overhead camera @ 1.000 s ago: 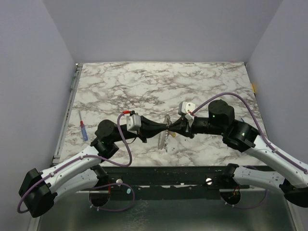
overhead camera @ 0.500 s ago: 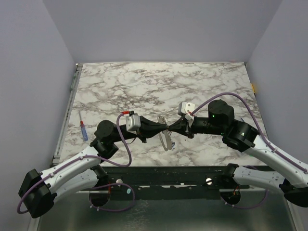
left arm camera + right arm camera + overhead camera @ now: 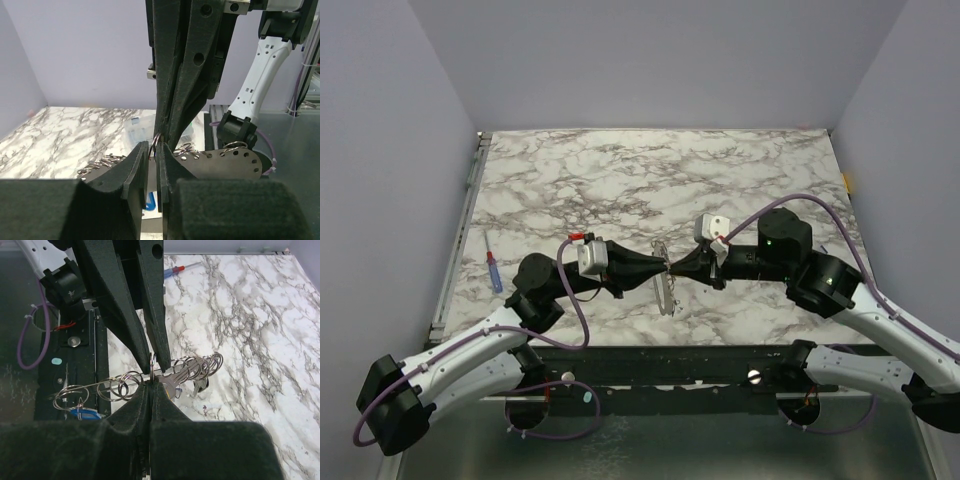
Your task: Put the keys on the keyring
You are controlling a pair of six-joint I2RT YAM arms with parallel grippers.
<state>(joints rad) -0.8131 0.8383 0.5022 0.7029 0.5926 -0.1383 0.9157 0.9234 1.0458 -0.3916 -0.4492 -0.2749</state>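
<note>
1. Left fingers (image 3: 140, 172) have just eased apart a crack around the keyring (image 3: 155, 145); right fingers (image 3: 140, 405) have closed, pinching it.
2. One key (image 3: 172, 384) hangs beside that pinch, above the tabletop (image 3: 620, 180), possibly threaded already.
3. Hold seems passed rightward, freeing the left.

You have bright, even light across the table (image 3: 740, 170), with soft shadows only; in your wrist views the nearest fingers (image 3: 100, 210) blur.
</note>
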